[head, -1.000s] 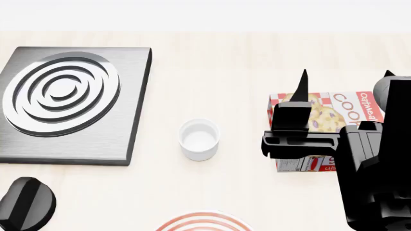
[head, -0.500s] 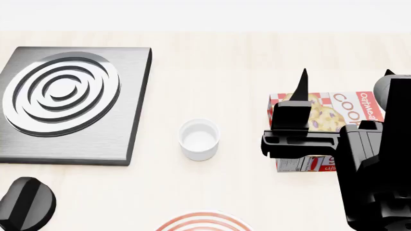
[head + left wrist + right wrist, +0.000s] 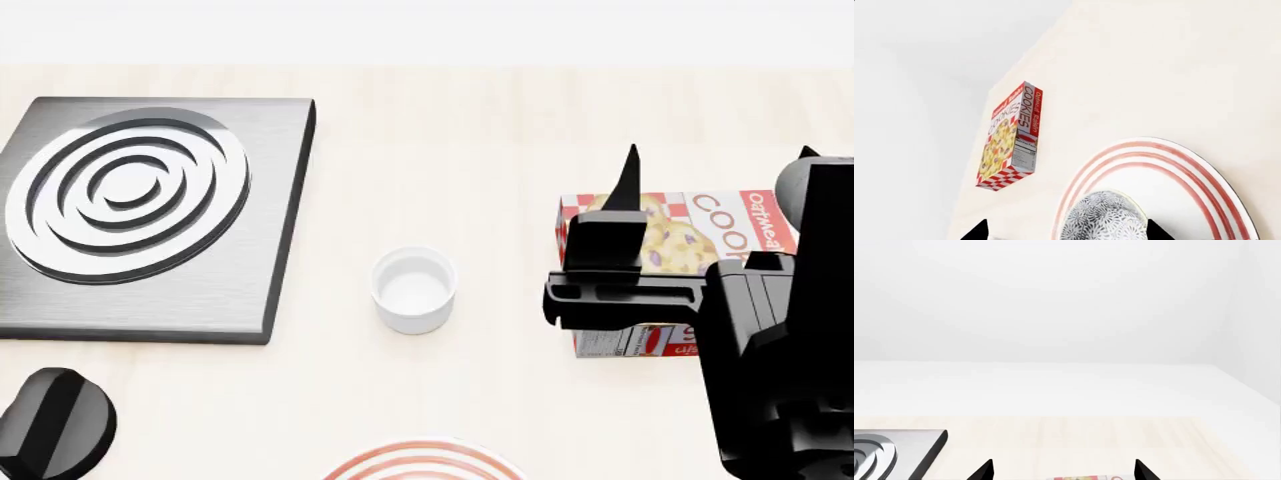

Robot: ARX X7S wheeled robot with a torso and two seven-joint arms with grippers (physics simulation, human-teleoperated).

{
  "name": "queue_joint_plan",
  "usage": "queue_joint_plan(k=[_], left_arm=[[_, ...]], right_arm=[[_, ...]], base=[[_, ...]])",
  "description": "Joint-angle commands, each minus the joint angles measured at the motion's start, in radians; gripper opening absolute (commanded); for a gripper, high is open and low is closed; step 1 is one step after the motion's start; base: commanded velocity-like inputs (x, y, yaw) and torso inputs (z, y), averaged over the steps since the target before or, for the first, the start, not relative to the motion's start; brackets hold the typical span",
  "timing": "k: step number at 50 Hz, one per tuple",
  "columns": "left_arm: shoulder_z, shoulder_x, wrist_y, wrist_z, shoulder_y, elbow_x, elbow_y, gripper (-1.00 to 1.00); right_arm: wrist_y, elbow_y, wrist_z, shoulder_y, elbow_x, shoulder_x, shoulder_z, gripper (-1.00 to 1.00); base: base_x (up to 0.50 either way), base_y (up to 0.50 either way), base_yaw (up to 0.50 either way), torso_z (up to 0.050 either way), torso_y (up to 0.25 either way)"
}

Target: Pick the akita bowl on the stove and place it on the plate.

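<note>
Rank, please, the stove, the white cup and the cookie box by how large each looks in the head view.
1. The stove, clearly largest.
2. The cookie box, though the right arm hides part of it.
3. The white cup, smallest.

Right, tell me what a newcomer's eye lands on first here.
First, the flat dark-grey stove slab with bright concentric rings, far left in the head view and bare on top. Next, the red-checked cookie box behind the black right arm at the right. In the left wrist view, the speckled bowl sits on the red-ringed white plate.
</note>
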Motion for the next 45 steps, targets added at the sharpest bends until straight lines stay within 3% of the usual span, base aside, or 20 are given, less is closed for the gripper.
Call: queue_joint_plan(k=[1, 18, 22, 34, 36, 45], left_arm=[[-0.102, 0.015, -0.033, -0.012, -0.004, -0.066, 0.059, 1.00], [-0.342, 0.073, -0.131, -0.033, 0.004, -0.229, 0.161, 1.00], [-0.470, 0.104, -0.177, -0.046, 0.015, -0.317, 0.198, 1.00], [-0.656, 0.103, -0.187, -0.167, -0.035, -0.579, 0.193, 1.00], [-0.739, 0.118, -0.209, -0.182, -0.035, -0.651, 0.191, 1.00], [-0.870, 0.112, -0.183, -0.203, -0.025, -0.740, 0.136, 1.00]], right_arm=[[-0.001, -0.001, 0.005, 0.002, 0.004, 0.002, -0.003, 1.00], [-0.010, 0.002, -0.006, -0.005, -0.008, 0.005, -0.007, 1.00], [-0.006, 0.000, 0.003, 0.001, 0.002, 0.006, -0.008, 1.00], [-0.006, -0.001, 0.010, 0.006, 0.011, 0.007, -0.011, 1.00], [-0.011, 0.001, 0.000, -0.001, -0.001, 0.007, -0.012, 1.00], [-0.013, 0.001, 0.000, -0.001, 0.000, 0.009, -0.013, 1.00]], base=[[0.00, 0.00, 0.00, 0.000, 0.000], [0.00, 0.00, 0.00, 0.000, 0.000], [0.00, 0.00, 0.00, 0.000, 0.000], [0.00, 0.00, 0.00, 0.000, 0.000], [0.00, 0.00, 0.00, 0.000, 0.000], [0.00, 0.00, 0.00, 0.000, 0.000]])
